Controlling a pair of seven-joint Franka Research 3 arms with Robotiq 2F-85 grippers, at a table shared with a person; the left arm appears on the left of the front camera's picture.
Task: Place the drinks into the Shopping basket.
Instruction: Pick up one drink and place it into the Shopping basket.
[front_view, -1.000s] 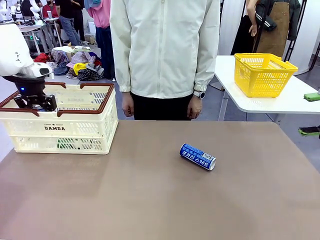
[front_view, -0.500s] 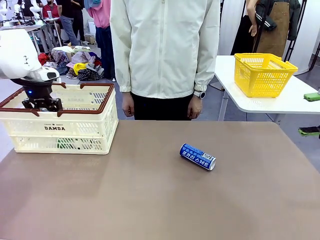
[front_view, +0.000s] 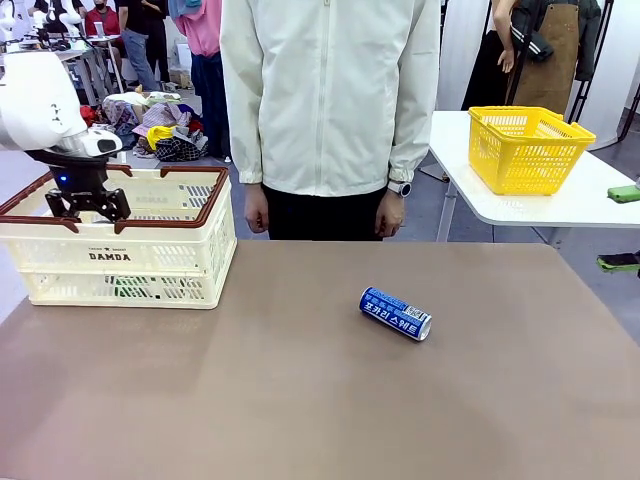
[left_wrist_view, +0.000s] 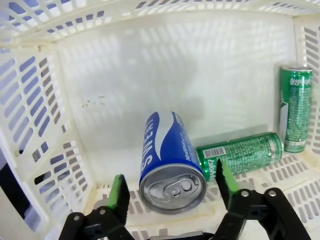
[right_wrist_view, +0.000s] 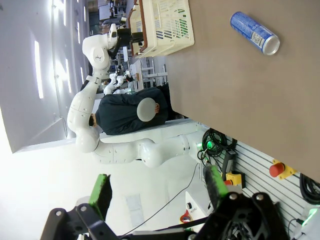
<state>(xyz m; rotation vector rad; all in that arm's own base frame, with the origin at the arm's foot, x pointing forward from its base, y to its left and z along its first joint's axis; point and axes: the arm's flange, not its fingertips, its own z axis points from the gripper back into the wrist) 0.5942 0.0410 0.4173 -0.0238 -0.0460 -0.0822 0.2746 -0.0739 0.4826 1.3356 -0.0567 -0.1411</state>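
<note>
Lying diagonally mid-frame on the table (front_view: 300, 400), the slim blue metal can (front_view: 396, 314) sits nearer the right arm; left tool (front_view: 88, 207) hangs wide open and empty over the cream slotted basket (front_view: 130, 262).

Robot lab - white arm (right_wrist_view: 87, 112), tables

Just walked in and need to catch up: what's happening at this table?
The robot is loading drink cans into the cream Shopping basket. Its left end effector hangs open inside the basket above a blue can lying on the floor beside two green cans. Another blue can lies on the table, not yet picked up. The right end effector is open and away from the table. A person stands watching.
</note>
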